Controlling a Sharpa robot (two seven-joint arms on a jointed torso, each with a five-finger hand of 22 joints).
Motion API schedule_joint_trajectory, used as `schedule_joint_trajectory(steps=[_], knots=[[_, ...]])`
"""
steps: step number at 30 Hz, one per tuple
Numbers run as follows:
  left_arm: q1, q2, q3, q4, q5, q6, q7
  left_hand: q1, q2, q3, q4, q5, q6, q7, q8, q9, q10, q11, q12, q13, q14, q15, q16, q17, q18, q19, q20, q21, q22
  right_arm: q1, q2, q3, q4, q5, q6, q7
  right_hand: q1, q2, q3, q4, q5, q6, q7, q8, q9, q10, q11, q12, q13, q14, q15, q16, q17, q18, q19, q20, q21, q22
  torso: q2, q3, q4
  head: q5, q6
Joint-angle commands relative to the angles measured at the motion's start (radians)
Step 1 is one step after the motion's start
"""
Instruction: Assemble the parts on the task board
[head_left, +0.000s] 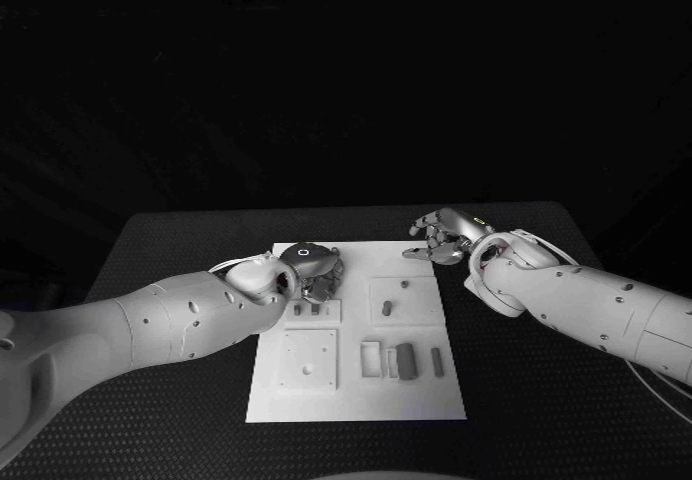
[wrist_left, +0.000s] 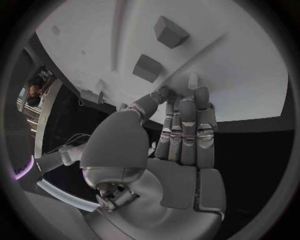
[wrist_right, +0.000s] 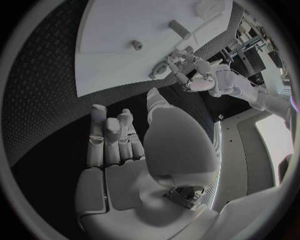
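While the left hand (head_left: 309, 266) is covering the board's (head_left: 361, 395) far left corner, its fingertips (wrist_left: 195, 82) are hiding whatever they are touching; grip undeterminable. Grey parts (head_left: 405, 360) are lying nearer the robot. Right hand (head_left: 444, 238) is hovering beyond the board, fingers loosely apart, holding nothing.

Robotics lab or test cell: black textured table (head_left: 188, 240), dark backdrop beyond far edge, white task board (head_left: 361, 400) at centre with small parts (head_left: 405, 360), two white arms over it.
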Motion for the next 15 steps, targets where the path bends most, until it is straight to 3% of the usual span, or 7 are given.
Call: schedule_joint_trajectory(steps=[1, 15], knots=[[-0.003, 0.005, -0.001, 0.001, -0.004, 0.012, -0.003, 0.004, 0.012, 0.006, -0.001, -0.004, 0.008, -0.002, 0.005, -0.002, 0.010, -0.001, 0.007, 0.002, 0.004, -0.004, 0.003, 0.001, 0.031, 0.007, 0.000, -0.001, 0.012, 0.000, 0.001, 0.000, 0.000, -0.002, 0.011, 0.006, -0.010, 0.000, 0.006, 0.001, 0.000, -0.020, 0.029, -0.003, 0.002, -0.010, -0.001, 0.007, -0.001, -0.008, 0.000, 0.006, -0.002, 0.030, 0.001, -0.006, 0.004, 0.002, 0.001, -0.0004, 0.0000, -0.001, -0.001], [-0.006, 0.005, -0.001, 0.002, -0.018, -0.011, -0.010, 0.041, 0.032, 0.022, -0.025, -0.003, 0.037, -0.013, 0.018, -0.001, 0.041, -0.011, 0.010, 0.013, 0.021, -0.014, 0.008, -0.001, 0.029, 0.025, -0.008, -0.001, 0.018, 0.000, 0.002, 0.000, 0.000, -0.002, 0.011, 0.006, -0.010, 0.000, 0.007, 0.001, 0.000, -0.020, 0.029, -0.003, 0.002, -0.010, -0.001, 0.007, -0.001, -0.008, 0.000, 0.006, -0.002, 0.030, 0.001, -0.006, 0.004, 0.002, 0.000, 0.0000, 0.0001, 0.001, -0.001]])
